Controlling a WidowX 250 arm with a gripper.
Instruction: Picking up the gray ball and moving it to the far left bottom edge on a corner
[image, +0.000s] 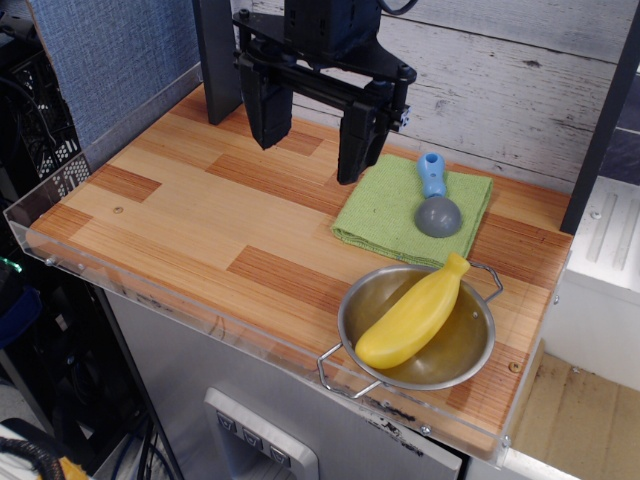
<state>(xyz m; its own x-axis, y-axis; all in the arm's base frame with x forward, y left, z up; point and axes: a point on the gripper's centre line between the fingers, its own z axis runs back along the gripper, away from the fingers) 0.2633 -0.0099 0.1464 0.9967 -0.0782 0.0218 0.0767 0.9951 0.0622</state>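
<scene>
The gray ball (438, 216), dark gray with a short light-blue handle (432, 173), lies on the green cloth (390, 212) at the right of the table. My gripper (312, 150) hangs open and empty above the table's back middle, left of the ball and apart from it. Its right finger (360, 140) is near the cloth's back left edge. The corner (50, 222) is at the far left of the striped wood tabletop, rimmed by a clear acrylic lip, with a small round screw mark (118, 211) nearby.
A yellow banana (412, 312) lies in a metal bowl (365, 300) at the front right. A dark post (218, 60) stands at the back left. A white plank wall (500, 80) runs behind the table.
</scene>
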